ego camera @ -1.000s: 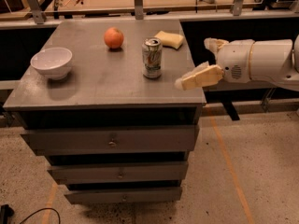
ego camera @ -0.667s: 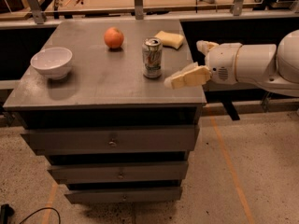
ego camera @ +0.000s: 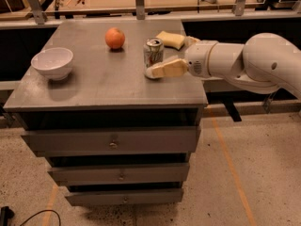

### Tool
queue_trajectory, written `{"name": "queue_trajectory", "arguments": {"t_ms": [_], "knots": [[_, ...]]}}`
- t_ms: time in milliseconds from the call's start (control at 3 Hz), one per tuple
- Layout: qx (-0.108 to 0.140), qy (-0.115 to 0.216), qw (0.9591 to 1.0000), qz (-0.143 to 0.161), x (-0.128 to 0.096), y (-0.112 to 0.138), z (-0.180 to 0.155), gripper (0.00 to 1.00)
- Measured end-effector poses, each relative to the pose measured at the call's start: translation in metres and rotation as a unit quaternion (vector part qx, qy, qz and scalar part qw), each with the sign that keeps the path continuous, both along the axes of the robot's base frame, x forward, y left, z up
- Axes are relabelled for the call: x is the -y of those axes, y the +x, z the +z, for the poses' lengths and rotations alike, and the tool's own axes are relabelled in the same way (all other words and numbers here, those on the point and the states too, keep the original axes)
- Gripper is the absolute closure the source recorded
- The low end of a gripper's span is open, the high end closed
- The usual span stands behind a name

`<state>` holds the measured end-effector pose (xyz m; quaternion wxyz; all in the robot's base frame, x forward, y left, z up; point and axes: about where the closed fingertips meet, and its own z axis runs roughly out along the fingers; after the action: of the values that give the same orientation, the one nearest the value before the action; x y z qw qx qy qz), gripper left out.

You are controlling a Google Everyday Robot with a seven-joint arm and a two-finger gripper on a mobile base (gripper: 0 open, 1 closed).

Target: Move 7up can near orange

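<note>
The 7up can (ego camera: 153,52) stands upright on the grey cabinet top (ego camera: 103,79), right of centre. The orange (ego camera: 114,38) lies further back and to the left, about a can's width or two from the can. My gripper (ego camera: 166,58) reaches in from the right at can height and is open. Its near tan finger (ego camera: 165,69) lies along the can's front right side, with its tip by the can's base. The far finger is mostly hidden behind the wrist. Nothing is held.
A white bowl (ego camera: 52,62) sits at the left of the cabinet top. A yellow sponge (ego camera: 170,39) lies behind the can at the back right. A workbench with tools runs along the back. The cabinet's right edge is under my arm.
My gripper has moved left over the cabinet's right edge, from well clear of the can to right beside it. The can, orange, bowl and sponge have not moved.
</note>
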<state>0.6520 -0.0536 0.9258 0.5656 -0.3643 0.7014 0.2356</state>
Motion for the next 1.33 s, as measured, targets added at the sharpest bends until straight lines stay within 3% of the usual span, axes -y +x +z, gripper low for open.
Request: {"name": "queue_trajectory", "arguments": {"t_ms": [333,667,1333], "knots": [[-0.001,0.006,1.0,0.002,-0.016,0.023,-0.007,0.0],[-0.026,0.012,0.9995,0.014,-0.027,0.045,-0.029,0.18],[-0.039,0.008,0.998,0.048,-0.046,0.075,-0.047,0.65]]}}
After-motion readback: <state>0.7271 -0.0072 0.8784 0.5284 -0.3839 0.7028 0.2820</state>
